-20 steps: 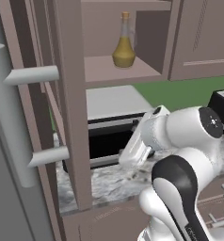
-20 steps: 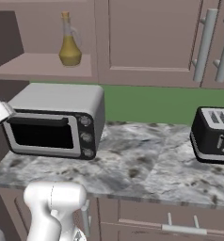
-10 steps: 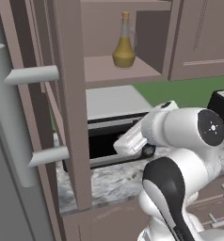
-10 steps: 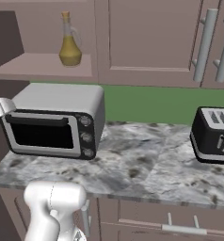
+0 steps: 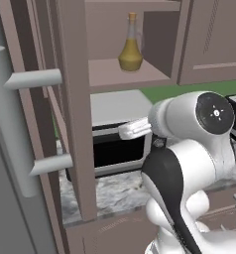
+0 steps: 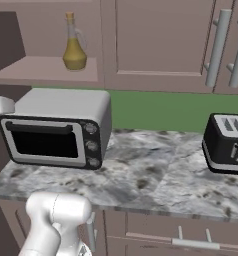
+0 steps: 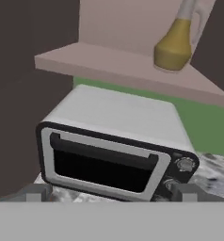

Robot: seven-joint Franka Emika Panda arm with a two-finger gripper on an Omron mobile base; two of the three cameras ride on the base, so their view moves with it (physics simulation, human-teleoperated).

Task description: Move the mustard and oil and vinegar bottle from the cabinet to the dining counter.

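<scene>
The oil and vinegar bottle (image 5: 130, 47) (image 6: 74, 50) (image 7: 176, 44), a bulbous flask of olive-gold liquid, stands upright on the inner shelf of the open cabinet (image 5: 120, 74) (image 6: 46, 70) (image 7: 109, 61). My gripper (image 7: 110, 192) is open, its fingertips (image 7: 36, 193) wide apart with nothing between them. It sits level in front of the toaster oven, below the shelf and well short of the bottle. The white hand (image 5: 135, 129) (image 6: 1, 105) points towards the cabinet opening. The mustard and the dining counter are out of view.
A silver toaster oven (image 6: 56, 130) (image 7: 114, 150) stands on the marbled worktop (image 6: 151, 175) under the shelf. A black toaster (image 6: 228, 142) sits at the right. The open cabinet door with grey bar handles (image 5: 35, 79) juts out on the left.
The hand has swung up from pointing downward to level, now aimed at the toaster oven and shelf. The bottle has not moved. The jaws stayed open.
</scene>
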